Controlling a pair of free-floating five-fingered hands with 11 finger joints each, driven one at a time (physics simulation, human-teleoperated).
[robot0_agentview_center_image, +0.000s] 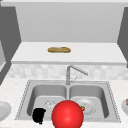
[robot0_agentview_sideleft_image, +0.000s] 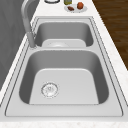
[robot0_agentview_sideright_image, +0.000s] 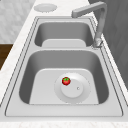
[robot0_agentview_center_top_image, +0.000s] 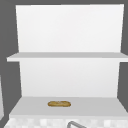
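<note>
Beside a large red ball (robot0_agentview_center_image: 67, 114), a black hand (robot0_agentview_center_image: 39, 115) hovered over the sink (robot0_agentview_center_image: 25, 95).
Its grip could not be made out; a tomato (robot0_agentview_sideright_image: 66, 80) sat on a plate (robot0_agentview_sideright_image: 83, 93) to its right.

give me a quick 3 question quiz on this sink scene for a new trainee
1. True or false: the small tomato lies on a plate in one of the sink's basins.
2. Where does the bread loaf lie? A) in the left basin B) on the shelf above the sink C) on the counter beside the tap
3. Fill in: in the front view, the black hand shows at the front edge of the ____ basin, beside a large red ball.

Key: 1 true; 2 B; 3 left. The tomato sits on the plate's rim side, not its middle. The loaf lies on the lower shelf.
</note>
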